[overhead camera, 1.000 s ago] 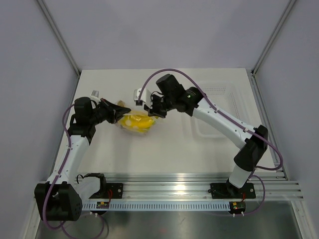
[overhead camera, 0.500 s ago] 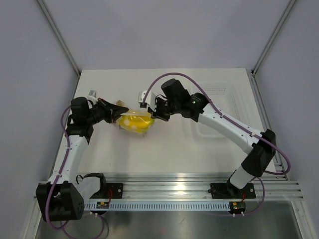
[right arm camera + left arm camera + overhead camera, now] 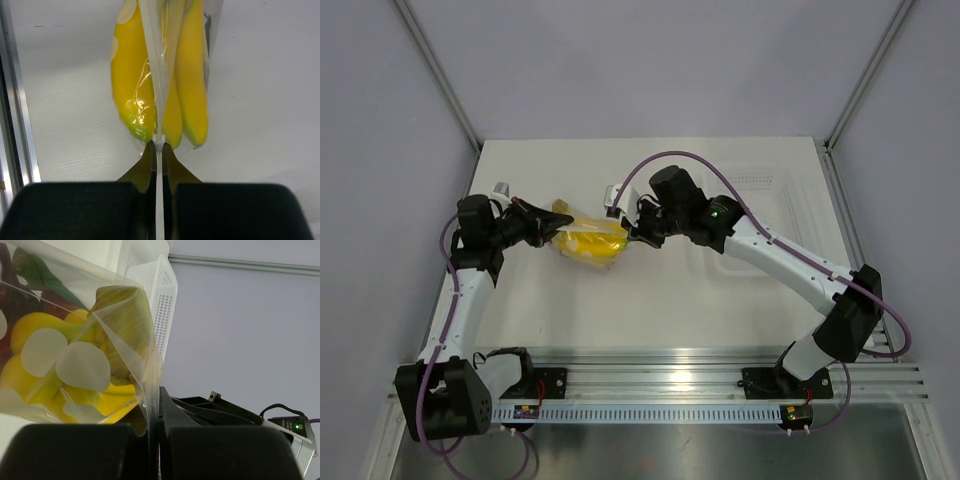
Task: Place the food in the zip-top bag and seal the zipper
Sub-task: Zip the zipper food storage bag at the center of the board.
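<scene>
Left hand (image 3: 558, 224) pinches the bag (image 3: 592, 241), right hand (image 3: 157, 148) the zipper (image 3: 152, 85), mid-frame; uneven tension could pop it open, spilling bananas (image 3: 192, 75).

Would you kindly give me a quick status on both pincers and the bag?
Left pincer shut on zip-top bag edge. Right pincer shut on zipper. Bananas inside bag. Nothing blocking.

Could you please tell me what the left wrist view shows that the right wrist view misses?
Left wrist only: green leaves of the red strawberry-like fruits and a pale perforated tray. Right wrist only: the thin clear zipper strip in the right hand. Both: a grey metal rail and yellow toy bananas inside the clear dotted plastic bag.
</scene>
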Motion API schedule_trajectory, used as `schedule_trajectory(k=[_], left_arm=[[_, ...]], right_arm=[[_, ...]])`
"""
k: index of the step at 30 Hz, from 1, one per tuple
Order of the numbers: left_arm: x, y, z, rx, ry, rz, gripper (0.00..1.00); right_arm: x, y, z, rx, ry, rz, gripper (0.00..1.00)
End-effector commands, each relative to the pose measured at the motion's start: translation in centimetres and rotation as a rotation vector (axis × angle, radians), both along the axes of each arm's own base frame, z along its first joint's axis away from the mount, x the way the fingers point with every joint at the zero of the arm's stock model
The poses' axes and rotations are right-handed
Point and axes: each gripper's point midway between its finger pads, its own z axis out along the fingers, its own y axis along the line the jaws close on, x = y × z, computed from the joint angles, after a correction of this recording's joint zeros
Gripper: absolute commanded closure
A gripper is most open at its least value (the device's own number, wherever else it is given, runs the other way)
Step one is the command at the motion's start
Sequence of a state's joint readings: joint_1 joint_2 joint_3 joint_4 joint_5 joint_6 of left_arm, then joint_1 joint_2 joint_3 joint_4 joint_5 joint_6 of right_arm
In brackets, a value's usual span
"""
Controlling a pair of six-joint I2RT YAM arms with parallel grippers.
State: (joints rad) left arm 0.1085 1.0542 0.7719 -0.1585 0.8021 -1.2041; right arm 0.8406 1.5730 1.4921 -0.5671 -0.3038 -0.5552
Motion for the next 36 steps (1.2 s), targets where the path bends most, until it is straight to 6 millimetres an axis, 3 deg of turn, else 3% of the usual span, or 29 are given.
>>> schedule_trajectory(k=[1,11,26,36], left_arm=[[3.2,3.0,4.4,0.059,-0.184,0.128,1.0],[4.0,3.9,5.0,0.062,-0.193,0.143,1.0],[4.3,4.4,5.7,0.056,-0.207,0.15,1.0],[4.2,4.7,6.2,0.059,-0.223,0.155,1.0]], right_arm=[[-1.1,-3.9,-0.6,-0.09,0.058,-0.092,1.0],[-1.6,-5.5,-1.7,-0.124,0.07,-0.14,1.0],[-1.9,-7.3,-1.3,-0.134,0.05,-0.197,1.0],[-2.8,-8.7,-2.7,-0.141,0.069,-0.242,1.0]])
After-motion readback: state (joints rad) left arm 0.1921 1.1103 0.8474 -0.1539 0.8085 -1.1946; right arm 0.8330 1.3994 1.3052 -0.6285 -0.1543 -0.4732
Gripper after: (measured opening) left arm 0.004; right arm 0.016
